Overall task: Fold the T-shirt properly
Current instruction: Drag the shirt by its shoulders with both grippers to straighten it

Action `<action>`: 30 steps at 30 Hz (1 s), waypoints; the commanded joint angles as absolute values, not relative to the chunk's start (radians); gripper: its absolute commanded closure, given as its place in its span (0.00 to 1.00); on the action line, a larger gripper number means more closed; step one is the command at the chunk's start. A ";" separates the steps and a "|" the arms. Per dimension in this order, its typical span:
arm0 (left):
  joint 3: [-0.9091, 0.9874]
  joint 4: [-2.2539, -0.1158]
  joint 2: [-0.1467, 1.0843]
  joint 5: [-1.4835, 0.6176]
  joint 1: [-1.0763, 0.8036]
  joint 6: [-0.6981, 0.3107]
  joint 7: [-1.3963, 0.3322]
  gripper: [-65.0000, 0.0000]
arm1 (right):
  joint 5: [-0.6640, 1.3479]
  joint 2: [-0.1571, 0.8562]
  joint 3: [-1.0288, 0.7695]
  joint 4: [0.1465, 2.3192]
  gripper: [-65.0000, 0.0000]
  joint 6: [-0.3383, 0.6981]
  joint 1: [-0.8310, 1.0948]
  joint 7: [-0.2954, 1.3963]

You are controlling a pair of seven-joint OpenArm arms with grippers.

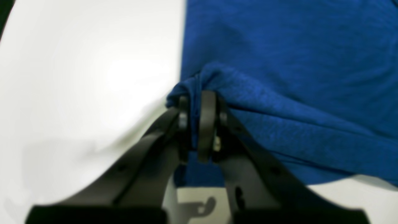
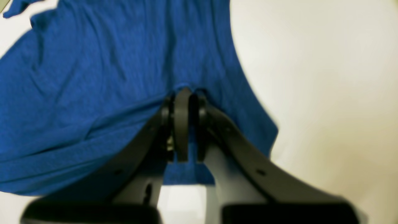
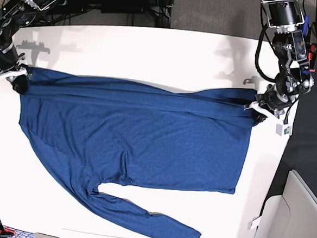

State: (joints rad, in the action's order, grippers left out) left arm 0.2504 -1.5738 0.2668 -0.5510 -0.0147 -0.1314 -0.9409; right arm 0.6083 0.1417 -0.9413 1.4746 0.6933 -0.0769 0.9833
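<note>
- The T-shirt lies spread on the white table, its long axis running from 9 to 3 o'clock in the base view; one long sleeve trails off from the body toward 5 o'clock, ending near the table's front edge.
- The top edge looks doubled over into a narrow band that runs straight between my two tools, so I judge the next move turns on letting go of that band where it is, both ends together.
- The fabric is a thin, heathered navy knit, plain, with soft ripples near each grip. It will sag and drag if one end leads.
- My left tool is clenched on a bunched tuck of the cloth edge at the 3 o'clock end of the band.
- My right tool is likewise clenched on cloth at the 9 o'clock end, the fabric puckered around its tips.
- Each arm sits at its own end, so neither is nearer the middle.
- The table is smooth, glossy and bare around the shirt.
</note>
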 commanded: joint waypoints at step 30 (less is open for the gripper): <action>0.200 -1.601 0.306 -0.547 -0.035 -0.127 -1.030 0.59 | 0.470 0.213 -0.934 1.589 0.63 0.698 -0.082 0.997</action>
